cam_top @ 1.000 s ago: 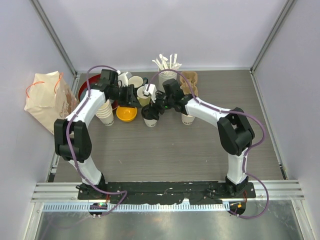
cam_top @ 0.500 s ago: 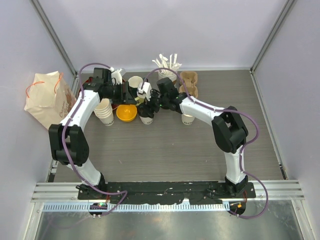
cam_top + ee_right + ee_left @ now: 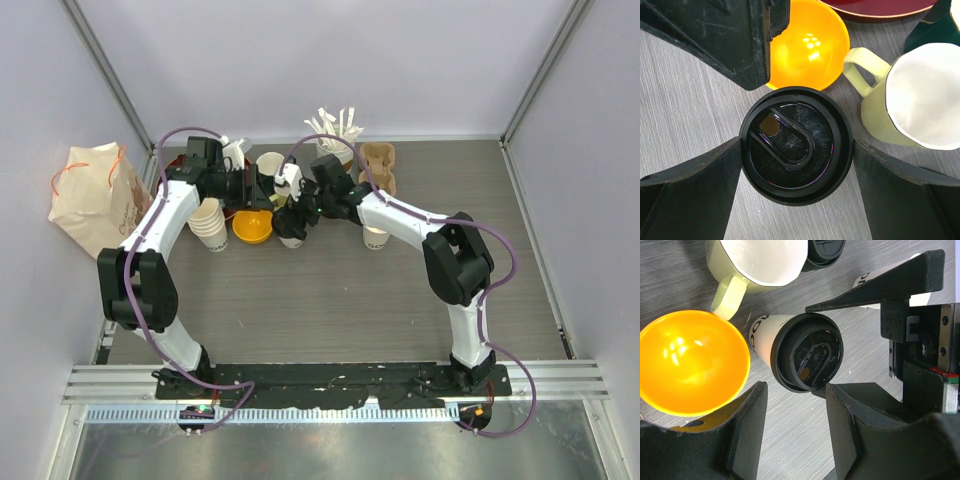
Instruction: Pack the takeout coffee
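Note:
One takeout coffee cup, white with a black lid, stands on the table beside the orange bowl. It also shows in the left wrist view and, mostly covered, in the top view. My right gripper straddles it from above, with both fingers against the lid's rim. My left gripper is open and empty, just beside this cup. A stack of loose black lids shows past the pale yellow mug. It is hidden in the top view.
The orange bowl, pale yellow mug and red plate crowd the cup. A stack of lidless paper cups, a paper bag, a brown cup carrier and another white cup stand around.
My right gripper has moved left and slightly back, and the lidded cup between its fingers moved with it. My left gripper drew back a little toward the mugs.

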Robot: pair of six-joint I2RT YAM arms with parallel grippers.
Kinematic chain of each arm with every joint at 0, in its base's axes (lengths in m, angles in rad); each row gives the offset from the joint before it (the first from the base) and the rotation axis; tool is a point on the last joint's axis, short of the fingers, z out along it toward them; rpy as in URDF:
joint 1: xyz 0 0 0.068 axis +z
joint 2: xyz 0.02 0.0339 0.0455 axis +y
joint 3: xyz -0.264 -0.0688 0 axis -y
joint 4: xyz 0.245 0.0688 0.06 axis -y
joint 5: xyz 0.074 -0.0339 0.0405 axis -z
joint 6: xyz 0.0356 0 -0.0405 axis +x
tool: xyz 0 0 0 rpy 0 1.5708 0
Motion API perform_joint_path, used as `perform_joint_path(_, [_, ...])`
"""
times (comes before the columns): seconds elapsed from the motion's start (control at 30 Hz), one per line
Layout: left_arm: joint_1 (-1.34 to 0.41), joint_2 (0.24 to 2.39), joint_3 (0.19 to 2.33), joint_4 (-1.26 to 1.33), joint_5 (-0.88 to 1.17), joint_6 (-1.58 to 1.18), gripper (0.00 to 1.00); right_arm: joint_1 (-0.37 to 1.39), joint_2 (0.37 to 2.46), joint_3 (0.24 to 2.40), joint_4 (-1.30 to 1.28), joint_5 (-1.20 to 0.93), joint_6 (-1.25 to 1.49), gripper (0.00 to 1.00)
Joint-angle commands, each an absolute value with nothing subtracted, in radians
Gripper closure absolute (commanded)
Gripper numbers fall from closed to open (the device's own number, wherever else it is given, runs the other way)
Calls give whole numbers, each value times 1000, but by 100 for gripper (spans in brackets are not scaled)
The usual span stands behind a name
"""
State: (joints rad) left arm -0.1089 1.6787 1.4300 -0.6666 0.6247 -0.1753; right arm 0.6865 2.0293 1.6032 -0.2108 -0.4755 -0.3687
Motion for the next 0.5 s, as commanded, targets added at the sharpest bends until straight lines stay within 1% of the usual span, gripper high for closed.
perform_joint_path(0.0, [-104,1658,1430,-663,653,-163,45,690,2017,1638,-294,-443,-379,7])
perform_joint_path(0.47, [-104,1695,1428,-670,653,-161,43,680,2023,1732,-322,-462,-364,7])
